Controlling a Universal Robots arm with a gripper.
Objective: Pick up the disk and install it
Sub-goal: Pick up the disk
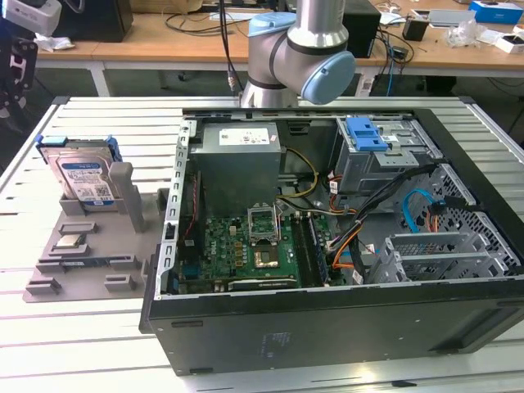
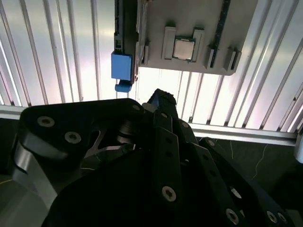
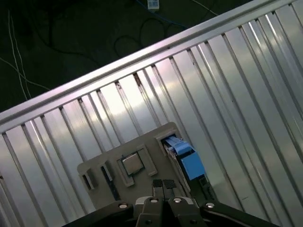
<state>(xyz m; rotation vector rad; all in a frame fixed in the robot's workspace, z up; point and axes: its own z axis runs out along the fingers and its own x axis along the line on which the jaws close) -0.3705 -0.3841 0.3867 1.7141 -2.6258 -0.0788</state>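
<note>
The disk [image 1: 82,174] is a silver drive with a white-and-blue label in a blue carrier frame. It stands on edge in a slot of the grey holder tray [image 1: 90,266] at the exterior view's left. In both wrist views I look down on the carrier's blue end [image 2: 121,66] [image 3: 187,160] beside the tray. My gripper [image 3: 163,185] hangs high above the tray with its two fingertips pressed together and nothing between them. In the second wrist view its dark linkage ends at the fingertips [image 2: 161,98]. In the exterior view its black body [image 1: 15,78] sits at the upper left edge.
An open computer case [image 1: 327,327] lies on the slatted metal table [image 1: 82,344], showing a motherboard [image 1: 246,246] and a drive cage with a bare blue bracket [image 1: 366,133]. A processor chip [image 3: 133,163] rests on the tray. The table edge [image 3: 118,66] and dark floor lie beyond it.
</note>
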